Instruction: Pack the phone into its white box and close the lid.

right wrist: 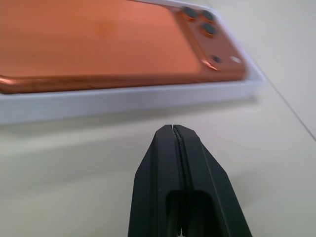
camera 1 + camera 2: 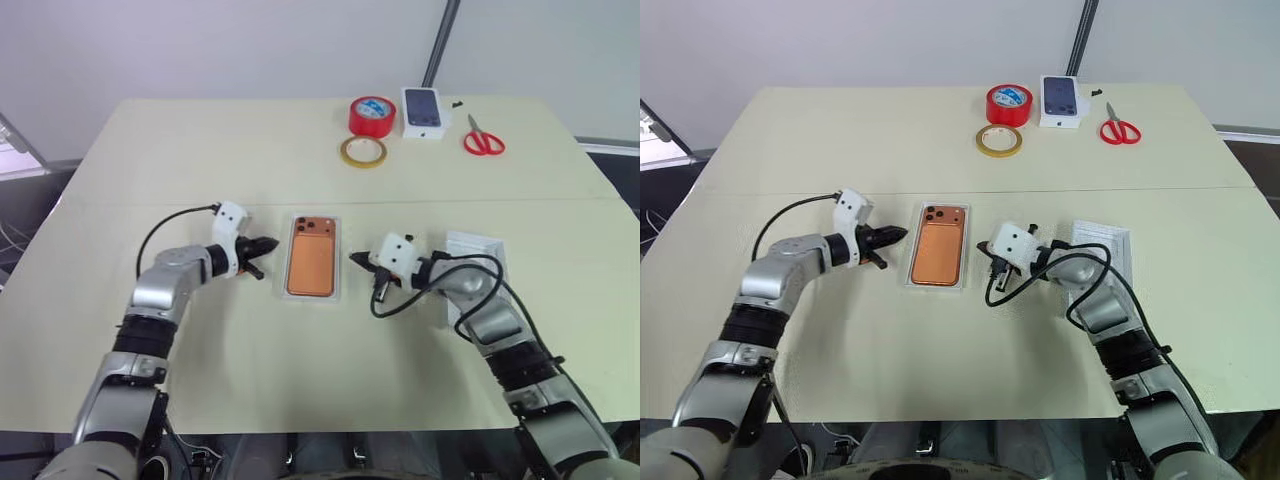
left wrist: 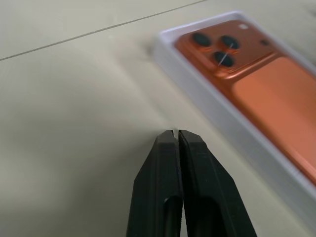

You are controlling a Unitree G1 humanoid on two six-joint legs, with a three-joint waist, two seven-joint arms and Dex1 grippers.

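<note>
While the phone [image 2: 311,264] already lies camera-side up inside the white box [image 2: 339,270] mid-bench [image 2: 200,150], the lid [image 2: 478,250] is not on yet, so the packing half looks done and the closing half is what's in hand. The lid sits on the bench to the right of the box, partly behind the right arm, open side seemingly up.

Left gripper [image 2: 268,245] is just left of the box, tips aimed at its far-left corner, jaws together and holding nothing. Right gripper [image 2: 356,259] is just right of the box, pointed at its long side, jaws likewise pressed together and empty. Neither visibly touches the box.

Far side of the bench, well apart from the work: red tape roll [image 2: 371,115], yellow tape ring [image 2: 362,151], small box with phone picture [image 2: 423,111], red scissors [image 2: 484,139].

Next move, as I judge it: both jaws need to stay shut, close in on the box's two sides and move it with the phone right, toward the lid. Misaligned corners are the risk.
</note>
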